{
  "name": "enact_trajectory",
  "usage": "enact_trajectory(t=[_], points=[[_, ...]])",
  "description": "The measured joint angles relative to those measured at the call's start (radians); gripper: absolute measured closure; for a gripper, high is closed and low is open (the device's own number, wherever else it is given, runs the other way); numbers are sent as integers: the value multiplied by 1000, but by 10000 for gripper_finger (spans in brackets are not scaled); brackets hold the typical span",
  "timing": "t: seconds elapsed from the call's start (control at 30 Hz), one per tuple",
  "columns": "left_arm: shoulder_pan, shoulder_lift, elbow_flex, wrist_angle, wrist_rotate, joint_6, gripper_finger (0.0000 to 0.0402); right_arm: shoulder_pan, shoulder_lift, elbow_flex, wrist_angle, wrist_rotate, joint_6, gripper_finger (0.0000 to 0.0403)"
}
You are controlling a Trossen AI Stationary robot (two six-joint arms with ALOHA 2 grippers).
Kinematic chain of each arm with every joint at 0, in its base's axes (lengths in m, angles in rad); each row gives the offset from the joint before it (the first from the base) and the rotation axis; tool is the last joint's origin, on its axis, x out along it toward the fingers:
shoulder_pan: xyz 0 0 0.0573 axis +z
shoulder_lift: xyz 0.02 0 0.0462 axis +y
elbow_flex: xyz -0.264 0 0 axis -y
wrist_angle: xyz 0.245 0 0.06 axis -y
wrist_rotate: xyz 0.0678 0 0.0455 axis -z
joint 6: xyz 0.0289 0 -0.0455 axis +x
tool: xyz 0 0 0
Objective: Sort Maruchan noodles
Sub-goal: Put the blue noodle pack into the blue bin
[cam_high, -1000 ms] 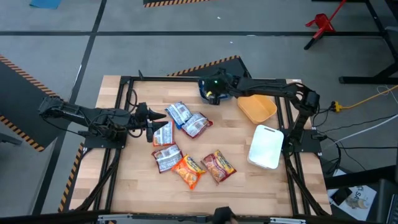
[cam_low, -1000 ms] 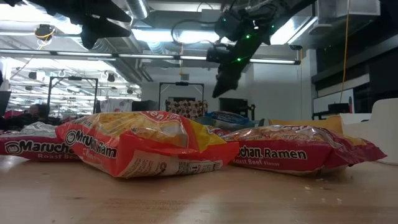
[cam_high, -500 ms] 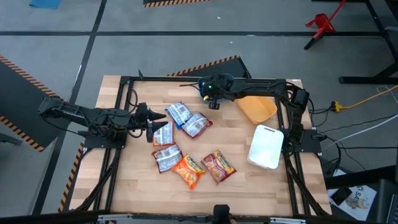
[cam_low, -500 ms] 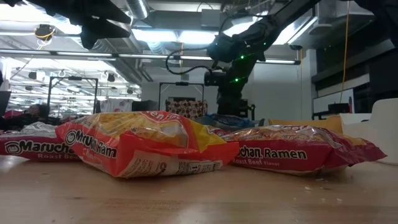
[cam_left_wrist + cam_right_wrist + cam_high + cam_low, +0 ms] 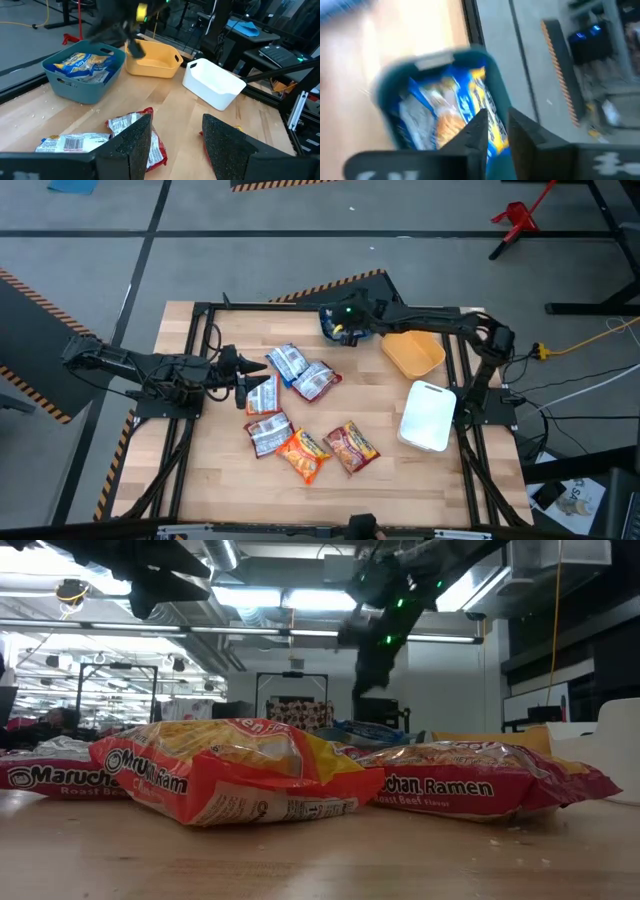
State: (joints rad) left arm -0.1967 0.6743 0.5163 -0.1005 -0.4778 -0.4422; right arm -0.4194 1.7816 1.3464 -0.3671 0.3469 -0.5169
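Near the upper centre of the high view: right gripper [image 5: 338, 331] poised above the teal bin [image 5: 82, 85], jaws nearly clenched and grasping nothing visible; blue-and-yellow packets [image 5: 82, 62] already deposited inside, orange bin [image 5: 412, 354] and white bin [image 5: 428, 416] apparently unfilled. Left of centre: left gripper [image 5: 172, 142] with jaws released, hovering beside the loose packets. Judged partly complete: six Maruchan noodles [image 5: 303, 415] left on the wooden surface [image 5: 400, 490] at frame centre, flat glossy crinkled wrappers, silver-and-red ones above, orange and red ones below.
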Motion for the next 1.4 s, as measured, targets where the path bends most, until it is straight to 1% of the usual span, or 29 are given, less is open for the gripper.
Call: enact_trajectory(t=[0.1,0.27,0.33,0.43,0.53,0.7,0.8,0.9,1.03,1.17,1.3,1.4], points=[[0,0,0,0,0,0,232,0,-60,0,0,-116,56,309],[0,0,0,0,0,4,232,13,-123,0,-4,-361,175,228],[0,0,0,0,0,6,232,36,-125,0,-5,-410,206,195],[0,0,0,0,0,7,232,108,-118,0,-11,-437,227,155],[0,0,0,0,0,7,232,204,-89,1,-2,-412,219,133],[0,0,0,0,0,7,232,350,-37,1,64,-363,176,128],[0,0,0,-1,0,7,232,412,16,1,108,-354,157,127],[0,0,0,-1,0,8,232,446,70,1,149,-303,121,127],[0,0,0,-2,0,8,232,451,128,0,220,-180,70,127],[0,0,0,-7,-4,11,232,424,170,0,345,-155,73,127],[0,0,0,-9,-13,34,232,383,213,0,431,-108,162,127],[0,0,0,-15,-21,34,232,332,227,12,421,-103,260,127]])
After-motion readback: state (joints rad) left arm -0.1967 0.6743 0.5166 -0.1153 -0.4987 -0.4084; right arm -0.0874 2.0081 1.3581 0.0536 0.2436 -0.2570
